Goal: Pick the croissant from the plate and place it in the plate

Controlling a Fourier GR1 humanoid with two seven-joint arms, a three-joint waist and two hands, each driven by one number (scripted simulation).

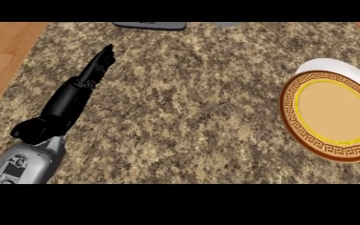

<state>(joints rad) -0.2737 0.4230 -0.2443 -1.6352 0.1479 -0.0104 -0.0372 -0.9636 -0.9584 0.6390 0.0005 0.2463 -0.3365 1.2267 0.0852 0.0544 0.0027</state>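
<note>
My left hand [79,88] lies over the left part of the granite counter, fingers straight and pointing up and to the right, holding nothing. A round plate [290,114] with a brown patterned rim, a yellow ring and a tan centre sits at the right edge, partly cut off by the view. Behind its top edge a white plate [327,64] peeks out, mostly hidden. No croissant shows anywhere. My right hand is out of view.
A grey flat object [150,25] lies at the counter's far edge, top centre. A wooden surface [17,40] borders the counter at the upper left. Speckled granite [197,105] stretches between my left hand and the plates.
</note>
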